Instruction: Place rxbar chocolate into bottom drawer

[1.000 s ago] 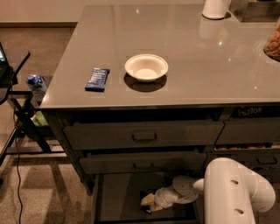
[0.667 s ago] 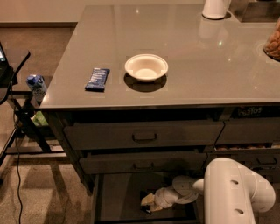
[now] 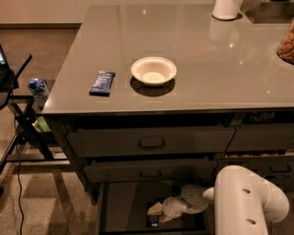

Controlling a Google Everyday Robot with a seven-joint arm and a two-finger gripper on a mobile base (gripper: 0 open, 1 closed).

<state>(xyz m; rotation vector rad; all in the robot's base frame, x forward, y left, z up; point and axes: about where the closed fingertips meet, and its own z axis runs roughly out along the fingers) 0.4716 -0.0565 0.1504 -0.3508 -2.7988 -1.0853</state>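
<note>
The bottom drawer stands pulled open under the two handled drawers, its inside dark and flat. The rxbar chocolate, a small black-wrapped bar, is inside the drawer near its front middle. My gripper reaches down into the drawer from the right, its tip right over the bar. The bar rests on the drawer floor, not in my grip. My white arm fills the lower right.
On the grey counter lie a blue-wrapped bar and a white bowl. A white jug stands at the back. The two upper drawers are shut. A stand with a can is on the left.
</note>
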